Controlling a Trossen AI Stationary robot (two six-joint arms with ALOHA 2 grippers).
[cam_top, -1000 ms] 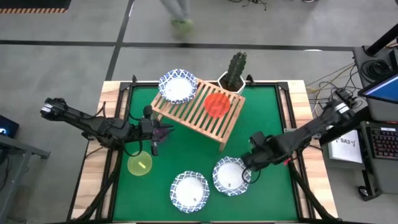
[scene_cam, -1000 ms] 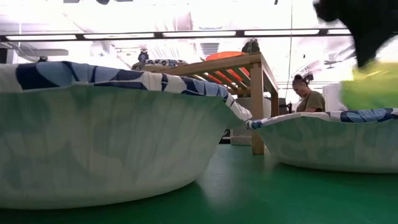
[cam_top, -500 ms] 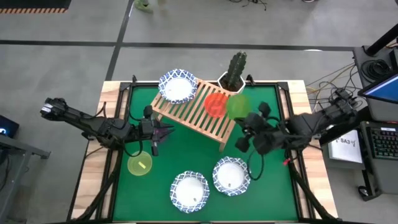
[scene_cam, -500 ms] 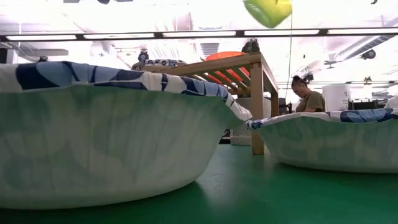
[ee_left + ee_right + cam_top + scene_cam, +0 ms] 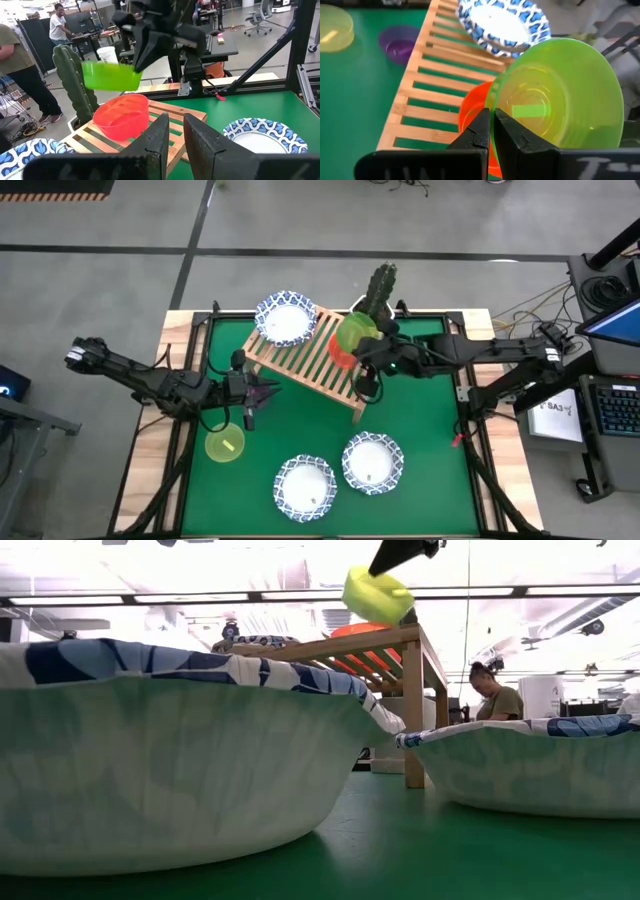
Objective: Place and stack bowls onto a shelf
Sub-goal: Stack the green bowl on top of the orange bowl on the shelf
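My right gripper (image 5: 362, 346) is shut on the green bowl (image 5: 355, 332) and holds it in the air just over the red bowl (image 5: 343, 356). The red bowl stands on the right end of the wooden shelf (image 5: 310, 366). A white, blue-rimmed bowl (image 5: 286, 318) sits on the shelf's left end. Two more white bowls (image 5: 306, 487) (image 5: 372, 462) rest on the green mat near the front edge. My left gripper (image 5: 250, 395) waits left of the shelf, open by a narrow gap, above the purple bowl (image 5: 266, 389) on the mat. The yellow bowl (image 5: 225, 444) lies nearer to me. My right gripper pinches the green bowl's rim (image 5: 493, 106), one finger (image 5: 509, 134) inside the bowl and one finger (image 5: 479, 131) outside. It comes from the table's right, slanting down. The bowl (image 5: 378, 595) is lifted clear and slightly tilted above the red bowl (image 5: 472, 112).
A cactus (image 5: 378, 290) in a white pot stands just behind the shelf's right end, close to the held bowl. People show in the room beyond the table (image 5: 20, 75). Bare green mat (image 5: 425, 390) lies right of the shelf.
My right gripper, shut on the green bowl, has risen from beside the right white bowl near the front edge. It has swung toward the far edge and to the left, and now holds the bowl over the red bowl on the shelf.
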